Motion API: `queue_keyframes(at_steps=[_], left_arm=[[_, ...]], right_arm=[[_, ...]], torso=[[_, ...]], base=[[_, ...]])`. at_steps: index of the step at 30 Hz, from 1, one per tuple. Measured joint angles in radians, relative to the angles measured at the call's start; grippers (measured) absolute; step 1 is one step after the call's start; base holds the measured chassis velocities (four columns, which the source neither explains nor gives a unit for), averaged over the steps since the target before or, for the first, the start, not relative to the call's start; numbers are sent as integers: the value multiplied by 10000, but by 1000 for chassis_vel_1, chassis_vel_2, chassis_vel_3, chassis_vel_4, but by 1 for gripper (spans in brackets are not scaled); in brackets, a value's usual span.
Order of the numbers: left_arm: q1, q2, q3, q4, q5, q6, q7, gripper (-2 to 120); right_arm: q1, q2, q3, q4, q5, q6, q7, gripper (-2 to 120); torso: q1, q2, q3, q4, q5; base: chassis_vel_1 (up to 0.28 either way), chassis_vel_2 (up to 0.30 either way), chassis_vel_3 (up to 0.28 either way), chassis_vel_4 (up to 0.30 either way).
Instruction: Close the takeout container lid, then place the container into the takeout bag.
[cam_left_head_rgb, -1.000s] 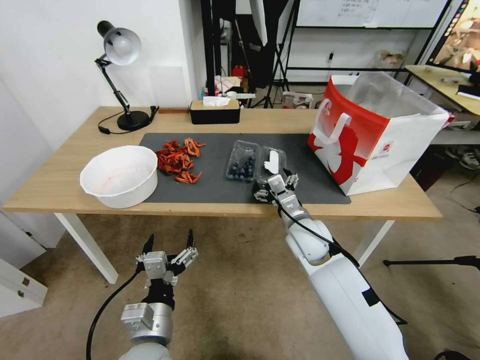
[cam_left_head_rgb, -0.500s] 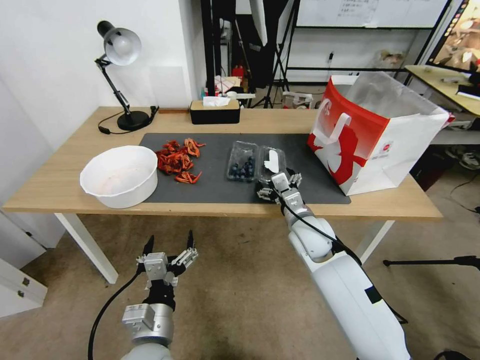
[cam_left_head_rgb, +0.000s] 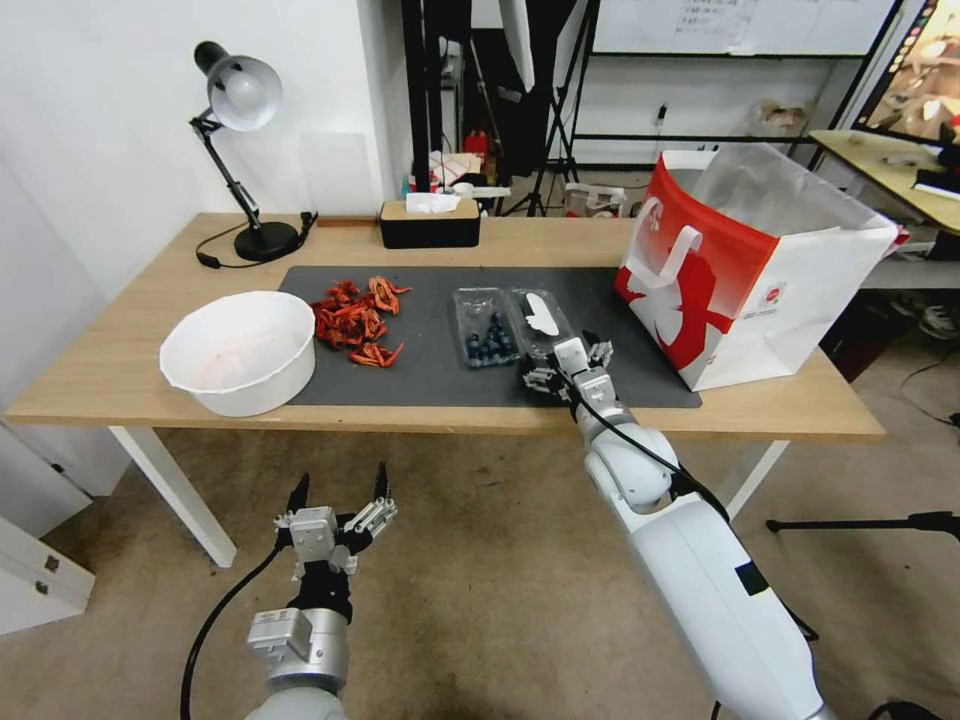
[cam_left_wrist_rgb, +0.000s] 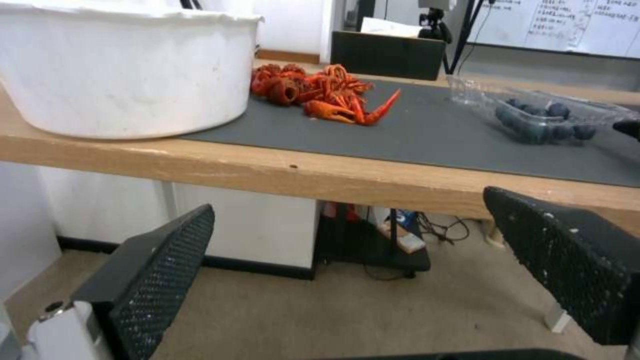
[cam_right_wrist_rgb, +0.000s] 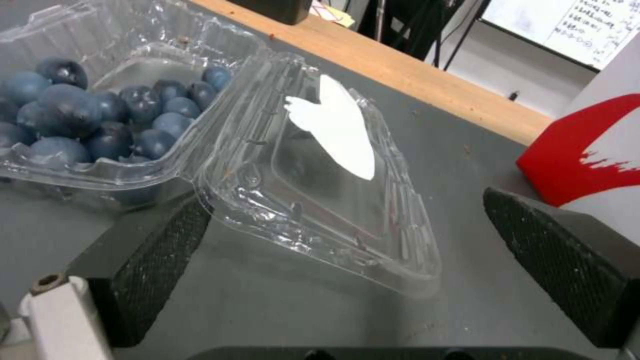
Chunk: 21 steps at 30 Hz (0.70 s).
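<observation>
one container (cam_left_head_rgb: 486, 327) of blueberries, its one lid (cam_right_wrist_rgb: 333, 175) laid open; right end effector (cam_left_head_rgb: 568, 367) spread at the lid; one bag (cam_left_head_rgb: 745, 265) nearby.

A white bowl (cam_left_head_rgb: 238, 352) sits beside red crayfish shells (cam_left_head_rgb: 354, 322) on the grey mat (cam_left_head_rgb: 420, 370); desk lamp (cam_left_head_rgb: 240, 150) behind.

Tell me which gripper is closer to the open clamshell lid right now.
Right. The right gripper sits on the mat at the lid's near edge, jaws open. The left gripper is held in front of the table's front edge.
</observation>
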Motion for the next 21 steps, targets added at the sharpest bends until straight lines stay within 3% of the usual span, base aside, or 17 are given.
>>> queue_keyframes(at_steps=[14,21], left_arm=[[64,-45,30,-49,29,-19,2,100],[161,-53,41,-186,41,-67,14,100]], right_arm=[[-631,-349,116,760,62,5,-150,100],[-1409,-534,428,1560,290,608,-203,100]], torso=[[0,0,0,0,1],[0,0,0,0,1]], base=[[0,0,0,0],[0,0,0,0]])
